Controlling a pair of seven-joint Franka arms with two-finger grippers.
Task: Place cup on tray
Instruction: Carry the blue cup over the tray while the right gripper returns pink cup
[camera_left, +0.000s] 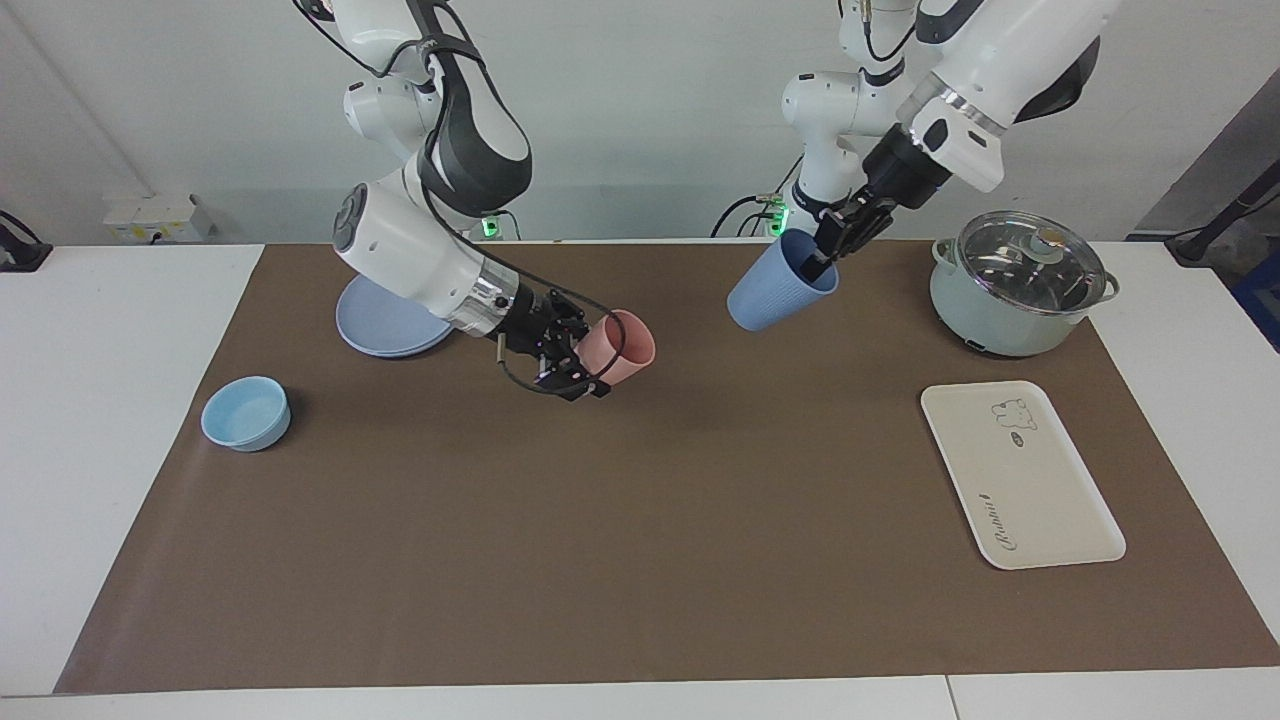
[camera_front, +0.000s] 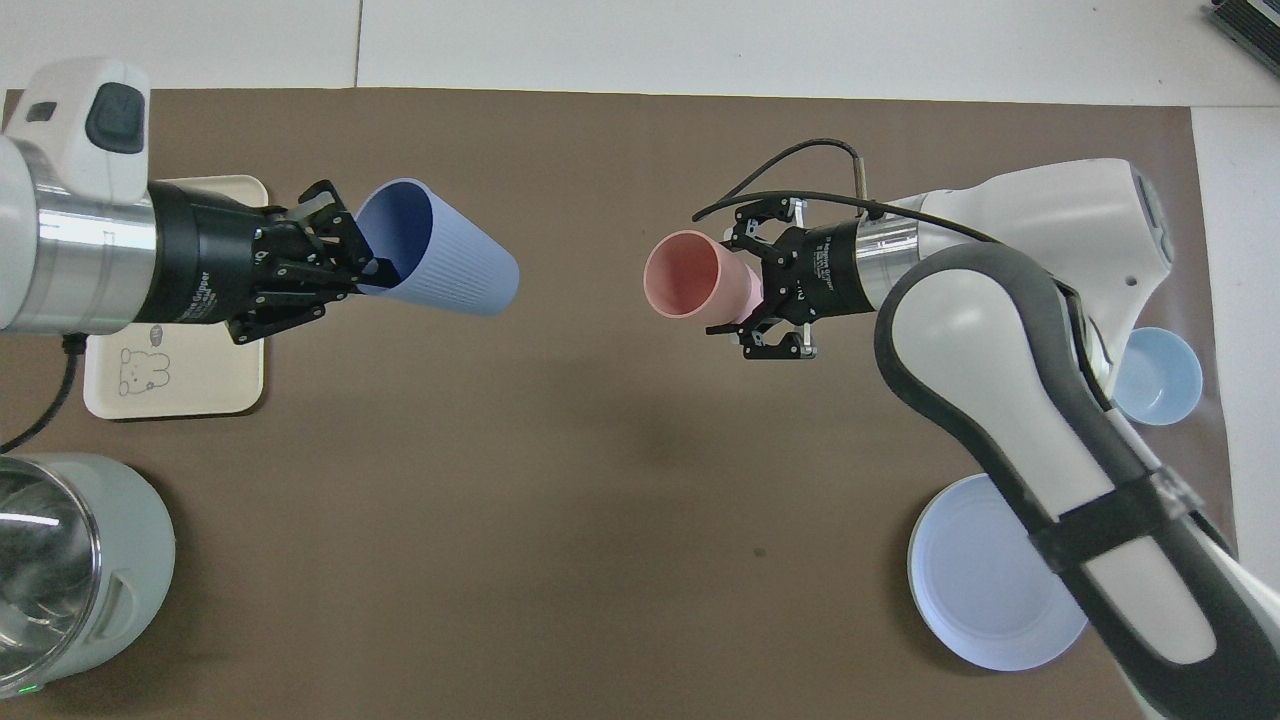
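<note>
My left gripper is shut on the rim of the periwinkle-blue ribbed cup and holds it tilted in the air over the brown mat. In the overhead view the left gripper and the cup hang just off the tray's edge. The cream-white tray with the bear drawing lies flat at the left arm's end of the table and nothing lies on it. My left arm hides part of the tray in the overhead view. My right gripper is shut on a pink cup.
A pale green pot with a glass lid stands nearer to the robots than the tray. A round blue plate and a shallow light-blue bowl sit at the right arm's end. The right gripper holds the pink cup tilted over the mat's middle.
</note>
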